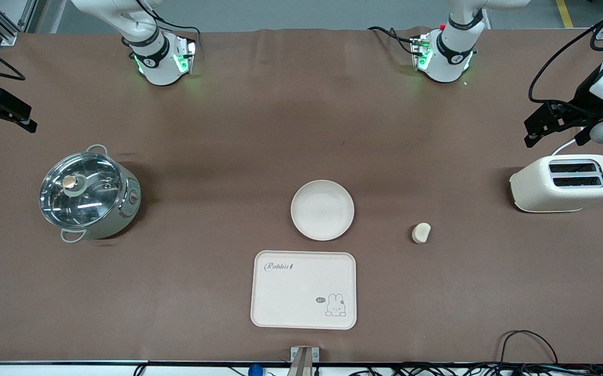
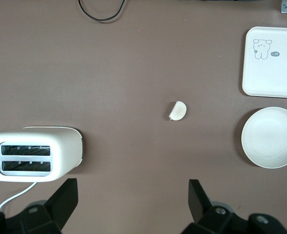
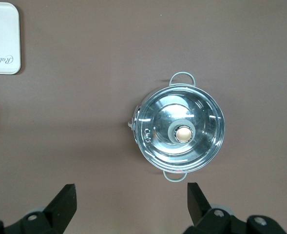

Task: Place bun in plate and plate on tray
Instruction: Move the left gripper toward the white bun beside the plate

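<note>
Reading across the bench (image 1: 228, 130), the right hand (image 3: 128, 202) waits spread wide above the pot (image 1: 88, 194), the empty plate (image 1: 322, 210) sits at twelve o'clock of the tray (image 1: 304, 290), the bun (image 1: 421, 233) lies toward the plate's three o'clock, and the left hand (image 2: 131, 200), fingers wide over the toaster (image 1: 567, 184), should straddle the bun's narrow width.

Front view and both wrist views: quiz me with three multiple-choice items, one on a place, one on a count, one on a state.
1. Where is the bun?
A. on the plate
B. on the bare table
C. on the tray

2. How many slots does the toaster have?
A. one
B. two
C. four

3. What is the state of the left gripper?
A. open, holding nothing
B. shut on the bun
C. shut on the plate

Answers:
1 B, it lies apart from the plate and the tray.
2 B, two dark slots show.
3 A, its fingers stand wide apart over bare table.
</note>
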Controlling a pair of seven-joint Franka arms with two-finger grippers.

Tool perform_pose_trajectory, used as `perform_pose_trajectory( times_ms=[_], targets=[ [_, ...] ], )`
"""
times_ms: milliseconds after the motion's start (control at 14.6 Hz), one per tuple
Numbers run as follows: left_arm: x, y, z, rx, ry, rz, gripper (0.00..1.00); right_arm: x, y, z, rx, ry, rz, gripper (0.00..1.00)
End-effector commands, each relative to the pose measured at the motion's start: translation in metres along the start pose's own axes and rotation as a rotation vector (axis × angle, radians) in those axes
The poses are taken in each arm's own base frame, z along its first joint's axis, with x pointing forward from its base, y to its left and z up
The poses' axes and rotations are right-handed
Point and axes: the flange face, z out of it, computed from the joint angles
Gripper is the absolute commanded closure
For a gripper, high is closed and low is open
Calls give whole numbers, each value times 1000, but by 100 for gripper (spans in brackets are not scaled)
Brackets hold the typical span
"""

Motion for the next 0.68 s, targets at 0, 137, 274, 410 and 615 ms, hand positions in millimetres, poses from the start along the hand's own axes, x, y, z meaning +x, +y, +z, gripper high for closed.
perform_pose_trajectory(
  times_ms=[0,137,274,410,615],
  targets=[
    [-2,0,-2,-1,-10,11,0,-9,0,-3,-9,8,-6,0],
    [0,4,0,1,-11,12,0,-9,0,-3,-9,8,-7,0],
    [0,11,6,2,-23,24,0,-9,1,-3,-9,6,-6,0],
    [9,14,49,13,-96,33,0,-8,1,-3,-8,11,-6,0],
    [48,36,170,16,-162,76,0,-3,-6,-1,15,27,-13,0]
  ],
)
